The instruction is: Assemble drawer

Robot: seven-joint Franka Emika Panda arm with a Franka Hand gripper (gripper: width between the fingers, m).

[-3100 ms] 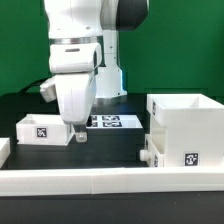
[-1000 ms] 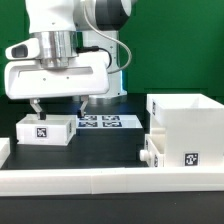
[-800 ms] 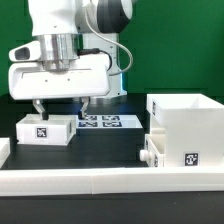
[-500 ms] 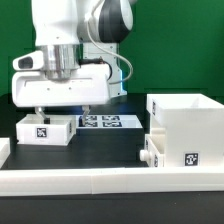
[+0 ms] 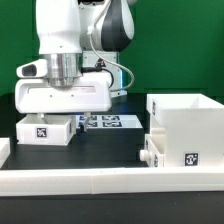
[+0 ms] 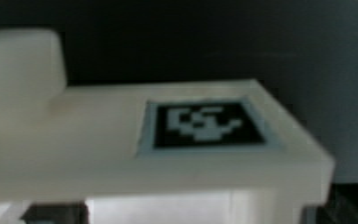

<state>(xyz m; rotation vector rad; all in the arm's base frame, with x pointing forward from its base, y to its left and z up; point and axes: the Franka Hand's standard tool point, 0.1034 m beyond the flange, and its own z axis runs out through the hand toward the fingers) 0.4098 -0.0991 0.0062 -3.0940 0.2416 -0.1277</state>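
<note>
Over the exterior view's left half, 1 white arm [image 5: 62,35] fills my screen, its upper links cut off by the frame; on the exterior view's right I see 1 tall white box [image 5: 185,122] with 1 tag low on its front, its far side cropped; 2 long white rails [image 5: 100,181] run along the near edge of the black table [image 5: 110,148]. Under the wide hand sits the drawer [image 5: 45,131], 1 low white tray showing 1 tag on its near wall, well apart from the tall box; the hand's body leaves part of the tray's inside in view. The marker board [image 5: 112,122] lies just behind, between drawer and box; the hand covers part of it, so I cannot count its tags. The gripper [image 5: 61,116] hangs right at the drawer's rim; I make out 2 fingertips, 1 over the tray's left part and 1 just beside the tray's right end, so the jaws read as spread apart, gripping nothing. My wrist view is badly blurred; I see 1 tag on a white wall of the drawer [image 6: 194,165], little else.
</note>
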